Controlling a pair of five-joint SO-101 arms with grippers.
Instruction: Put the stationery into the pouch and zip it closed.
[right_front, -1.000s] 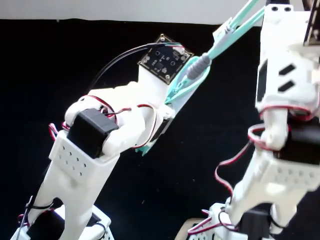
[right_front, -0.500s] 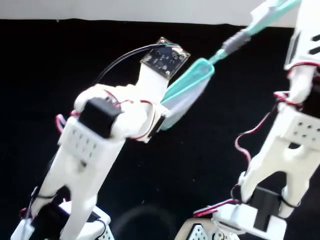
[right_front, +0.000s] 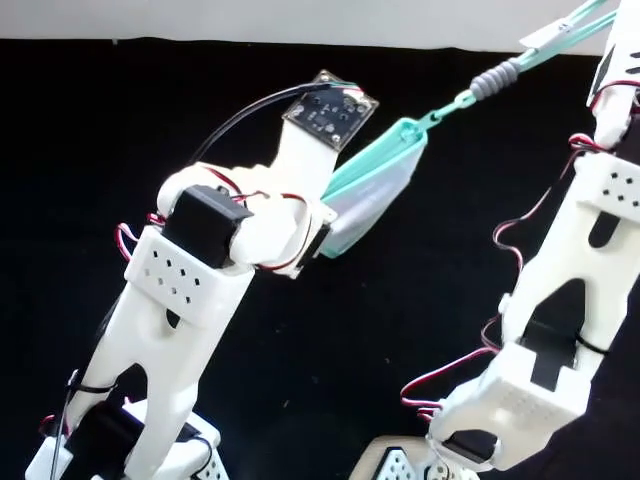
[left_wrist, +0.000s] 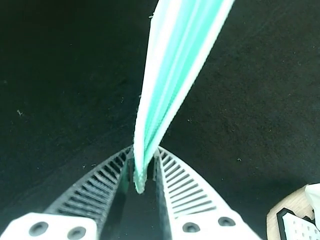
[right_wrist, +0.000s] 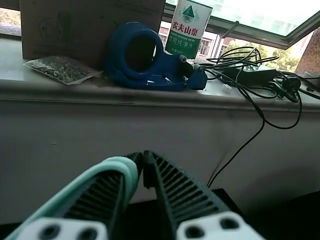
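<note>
**Change.** The right arm is swinging out toward 2 o'clock in the high view and drawing the pull cord with it. The grey sleeve on that cord was lying against the pouch mouth a second ago and is now standing well apart from it. The left arm is shifting only slightly and is keeping the opposite end anchored. The pouch is hanging above the black desk, at about 1 o'clock from the view's centre. Its pull cord is being stretched taut toward the right arm.

**Judgement.** The zip is being drawn along, and closing appears well advanced. Whether stationery is lying inside cannot be told.

**Claws.** The left claw is clamping the pouch's edge between its fingers. The right claw is pinching together on the pull cord's end.

**Count.**
- Two arms
- Two claws
- One pouch
- One pull cord
- One grey sleeve
</note>
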